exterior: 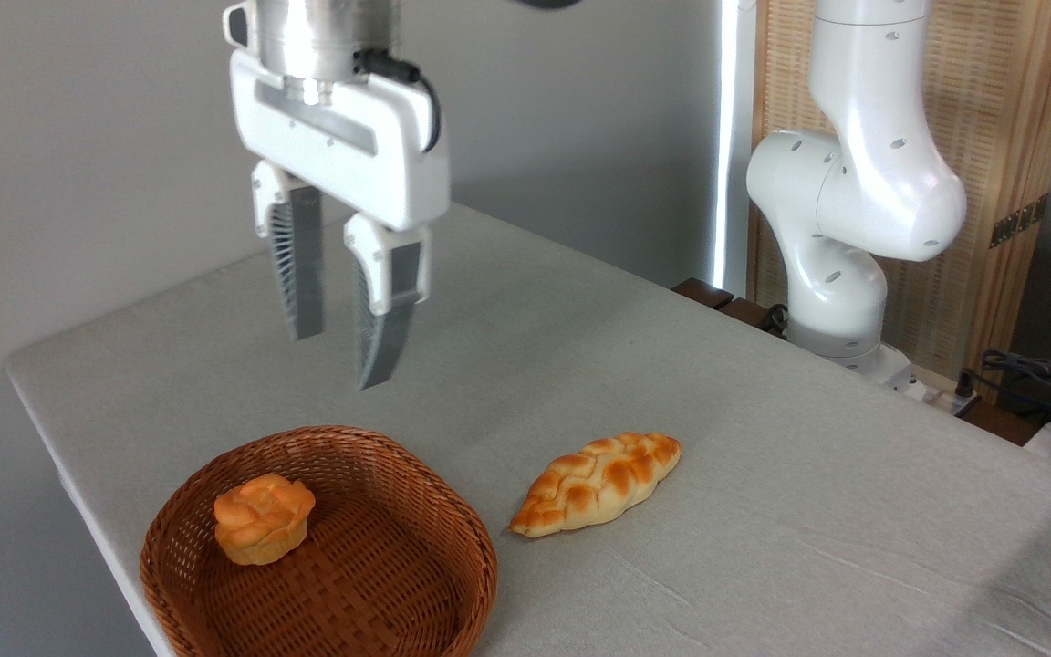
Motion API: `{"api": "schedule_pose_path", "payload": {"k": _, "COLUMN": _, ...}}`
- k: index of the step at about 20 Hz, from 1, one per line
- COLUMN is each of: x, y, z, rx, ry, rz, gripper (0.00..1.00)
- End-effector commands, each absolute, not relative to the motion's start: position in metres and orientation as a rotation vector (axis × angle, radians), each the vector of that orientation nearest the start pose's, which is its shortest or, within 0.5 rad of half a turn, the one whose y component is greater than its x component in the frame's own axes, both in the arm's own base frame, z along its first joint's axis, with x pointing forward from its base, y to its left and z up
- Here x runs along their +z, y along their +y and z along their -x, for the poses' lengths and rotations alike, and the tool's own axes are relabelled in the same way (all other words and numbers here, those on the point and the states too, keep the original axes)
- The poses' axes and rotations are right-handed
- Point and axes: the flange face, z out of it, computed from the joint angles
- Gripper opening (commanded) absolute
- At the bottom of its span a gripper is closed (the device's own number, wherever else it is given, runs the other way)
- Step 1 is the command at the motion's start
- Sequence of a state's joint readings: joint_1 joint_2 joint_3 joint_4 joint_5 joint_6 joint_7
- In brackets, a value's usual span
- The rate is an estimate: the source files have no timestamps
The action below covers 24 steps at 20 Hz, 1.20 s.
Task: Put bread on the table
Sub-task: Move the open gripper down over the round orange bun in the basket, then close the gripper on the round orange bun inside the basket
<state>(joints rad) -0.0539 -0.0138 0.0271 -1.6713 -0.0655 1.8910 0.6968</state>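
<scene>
Roughly, going left to right: the bread (263,517), a small round orange-golden bun w/ a lumpy knotted top, sat inside the wicker basket (439,534) at the near-left corner of the tabletop (763,438), resting on the basket floor toward its left-rear side, close to the wall there but whether it touched, I couldn't tell. Above and a bit right of it hung the hand (338,351), empty, fingers apart w/ a clear gap between them, tips pointing down, well above the basket rim. Right of the basket, just beside it on the cloth, lay a longer braided loaf (598,482) w/ browned patches; not the target. Far right stood the arm's base (840,301), w/ cables behind. Handling, as a judgement: the bun looked light and prob. soft or foam-like w/ a slightly glossy crust, so it should lift easily but could squash or squirt out if squeezed hard. Its flared top over a narrower, ridged base suggested pinching across the mid-body, just under the crown, approx. side to side, w/ fingers dropping straight down. Clearance on the left looked tight, so the near finger might catch the basket wall; a grip across the open axis seemed safer. Moderate closing force should do; no fragility worry beyond denting.
</scene>
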Motion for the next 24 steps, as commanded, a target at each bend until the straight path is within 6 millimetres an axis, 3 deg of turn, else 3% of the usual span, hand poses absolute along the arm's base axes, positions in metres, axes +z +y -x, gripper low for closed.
{"api": "schedule_pose_path", "payload": {"k": 1, "x": 0.585, "y": -0.046, "z": -0.598, "rx": -0.511, "ry": 1.112, "rz": 2.84, "gripper": 1.0}}
{"api": "schedule_pose_path", "payload": {"k": 4, "x": 0.546, "y": -0.071, "z": -0.611, "rx": -0.552, "ry": 1.16, "rz": 2.81, "gripper": 1.0}}
{"api": "schedule_pose_path", "payload": {"k": 7, "x": 0.504, "y": -0.087, "z": -0.611, "rx": -0.524, "ry": 1.199, "rz": 2.812, "gripper": 1.0}}
{"api": "schedule_pose_path", "payload": {"k": 11, "x": 0.466, "y": -0.105, "z": -0.613, "rx": -0.513, "ry": 1.24, "rz": 2.806, "gripper": 1.0}}
{"api": "schedule_pose_path", "payload": {"k": 16, "x": 0.438, "y": -0.106, "z": -0.616, "rx": -0.493, "ry": 1.266, "rz": 2.799, "gripper": 1.0}}
{"api": "schedule_pose_path", "payload": {"k": 24, "x": 0.422, "y": -0.108, "z": -0.626, "rx": -0.556, "ry": 1.256, "rz": 2.779, "gripper": 1.0}}
